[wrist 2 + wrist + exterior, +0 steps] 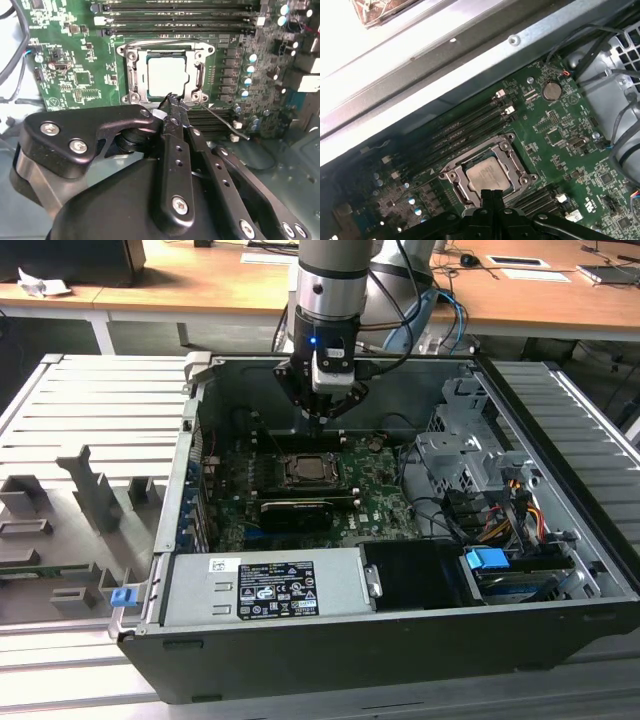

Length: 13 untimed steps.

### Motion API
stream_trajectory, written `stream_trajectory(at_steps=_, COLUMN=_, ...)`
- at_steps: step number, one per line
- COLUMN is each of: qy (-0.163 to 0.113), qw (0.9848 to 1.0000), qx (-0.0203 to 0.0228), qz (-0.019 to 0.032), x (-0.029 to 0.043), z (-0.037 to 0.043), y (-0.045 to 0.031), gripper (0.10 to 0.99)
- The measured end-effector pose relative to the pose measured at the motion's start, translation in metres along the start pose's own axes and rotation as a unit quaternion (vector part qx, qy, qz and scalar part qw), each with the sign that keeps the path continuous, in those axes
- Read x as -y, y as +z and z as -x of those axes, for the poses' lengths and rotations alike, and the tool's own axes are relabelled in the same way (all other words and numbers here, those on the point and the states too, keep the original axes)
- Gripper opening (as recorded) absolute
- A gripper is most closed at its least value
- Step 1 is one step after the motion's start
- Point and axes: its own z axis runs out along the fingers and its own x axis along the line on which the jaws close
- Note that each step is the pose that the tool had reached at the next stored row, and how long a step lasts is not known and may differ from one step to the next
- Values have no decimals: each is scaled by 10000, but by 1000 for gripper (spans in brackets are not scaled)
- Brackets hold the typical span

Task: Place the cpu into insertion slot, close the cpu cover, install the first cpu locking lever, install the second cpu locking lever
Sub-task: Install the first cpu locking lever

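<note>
One cpu (167, 75), one cpu cover (199, 76).

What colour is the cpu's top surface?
Silvery-grey; the cpu shows best in the first wrist view.

Arm (330, 280) upright, wrist pointing straight down, hand (173, 103) with fingertips (169, 99) pressed together

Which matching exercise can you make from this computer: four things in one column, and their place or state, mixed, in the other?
1 cpu
2 cpu cover
3 gripper
4 memory slots

a long, black, in parallel rows
b silvery, inside the square window
c shut, over the cover's edge
d metal frame, lying flat around the cpu

Pairs: 1-b; 2-d; 3-c; 4-a.
</note>
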Motion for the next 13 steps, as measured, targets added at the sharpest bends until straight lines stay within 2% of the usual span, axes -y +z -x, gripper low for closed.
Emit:
stream_trajectory(at_steps=4, qy=-269, qw=9996, qx=7, qz=-4, x=0, z=0, y=0, gripper=106)
stream_trajectory(at_steps=8, qy=-411, qw=9992, qx=10, qz=-6, x=0, z=0, y=0, gripper=106)
stream_trajectory(at_steps=13, qy=-645, qw=9979, qx=16, qz=-9, x=0, z=0, y=0, gripper=106)
